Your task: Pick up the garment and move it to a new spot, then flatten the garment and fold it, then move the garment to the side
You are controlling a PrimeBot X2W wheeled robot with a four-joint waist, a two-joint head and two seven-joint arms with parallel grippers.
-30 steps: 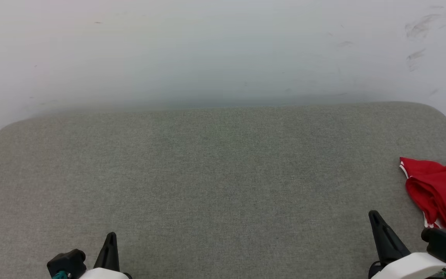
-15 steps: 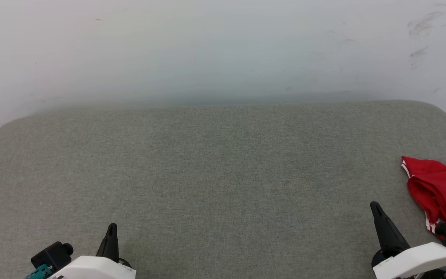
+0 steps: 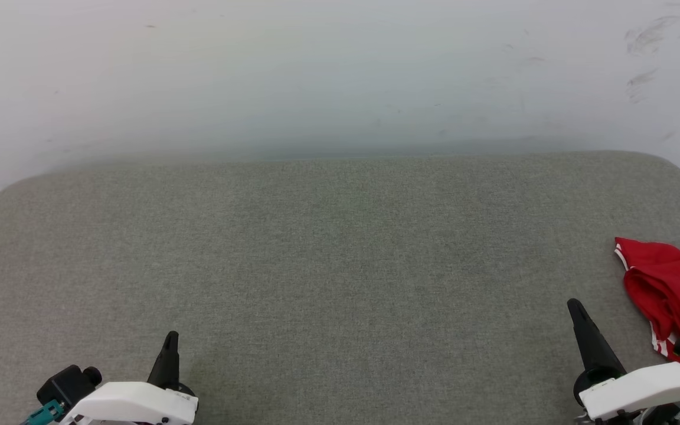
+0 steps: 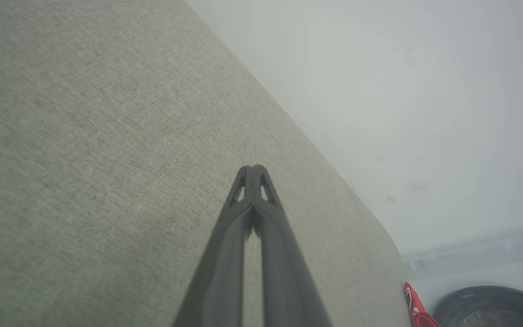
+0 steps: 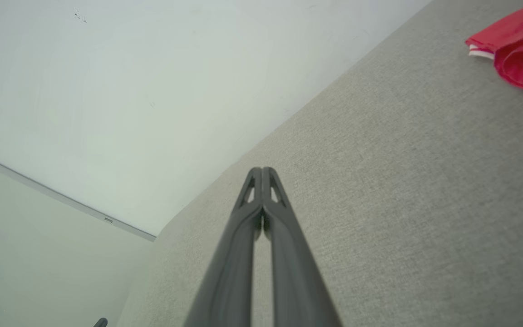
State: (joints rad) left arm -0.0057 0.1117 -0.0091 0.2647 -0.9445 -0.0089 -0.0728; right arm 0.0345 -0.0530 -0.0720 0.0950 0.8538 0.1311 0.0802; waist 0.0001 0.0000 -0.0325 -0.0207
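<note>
The worktop [image 3: 340, 248] is wide and covered in grey-green cloth. Its far corners are round. A red shirt [image 3: 670, 289] with a bit of white trim lies bunched up on it at the right side.

Left gripper [image 3: 170, 339]: fingers pressed together, nothing held, pointed forward. Right gripper [image 3: 575, 308]: same, tilted leftward.
</note>
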